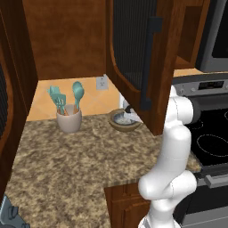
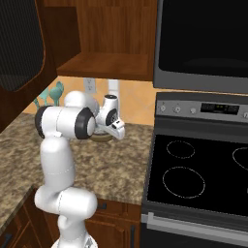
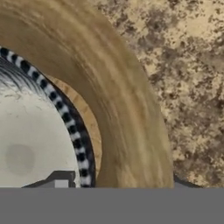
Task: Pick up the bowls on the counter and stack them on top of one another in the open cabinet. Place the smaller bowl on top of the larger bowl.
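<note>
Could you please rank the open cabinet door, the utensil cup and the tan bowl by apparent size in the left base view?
1. open cabinet door, though nearest the camera
2. utensil cup
3. tan bowl, partly hidden, so unsure against the cup

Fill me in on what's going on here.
The white arm has its gripper down at the two bowls on the counter. The smaller bowl sits inside the larger bowl, beside a utensil cup. The open cabinet above holds neither bowl. The grip can't be made out.
</note>
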Robot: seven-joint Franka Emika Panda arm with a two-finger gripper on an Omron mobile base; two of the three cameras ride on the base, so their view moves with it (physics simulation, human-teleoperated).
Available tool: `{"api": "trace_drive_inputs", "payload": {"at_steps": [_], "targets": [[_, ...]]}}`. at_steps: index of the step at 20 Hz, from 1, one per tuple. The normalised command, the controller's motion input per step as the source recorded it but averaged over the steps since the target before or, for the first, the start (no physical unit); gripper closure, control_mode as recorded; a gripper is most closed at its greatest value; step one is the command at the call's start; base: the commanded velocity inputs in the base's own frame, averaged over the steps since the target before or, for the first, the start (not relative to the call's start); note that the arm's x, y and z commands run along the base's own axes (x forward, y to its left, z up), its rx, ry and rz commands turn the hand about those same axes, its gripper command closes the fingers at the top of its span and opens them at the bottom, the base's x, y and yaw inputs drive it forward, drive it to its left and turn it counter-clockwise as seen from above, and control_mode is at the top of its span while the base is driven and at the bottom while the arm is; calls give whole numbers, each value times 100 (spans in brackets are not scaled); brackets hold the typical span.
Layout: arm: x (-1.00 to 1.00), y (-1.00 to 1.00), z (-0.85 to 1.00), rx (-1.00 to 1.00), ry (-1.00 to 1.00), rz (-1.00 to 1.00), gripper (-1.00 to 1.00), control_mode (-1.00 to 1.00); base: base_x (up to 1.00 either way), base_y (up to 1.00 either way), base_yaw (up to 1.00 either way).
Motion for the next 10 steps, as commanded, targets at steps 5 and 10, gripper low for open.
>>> {"api": "trace_drive_inputs", "payload": {"at_steps": [5, 10], "targets": [[-12, -4, 15, 2, -1, 0, 100, -100, 0, 0, 0], [-87, -57, 61, 10, -14, -9, 100, -100, 0, 0, 0]]}}
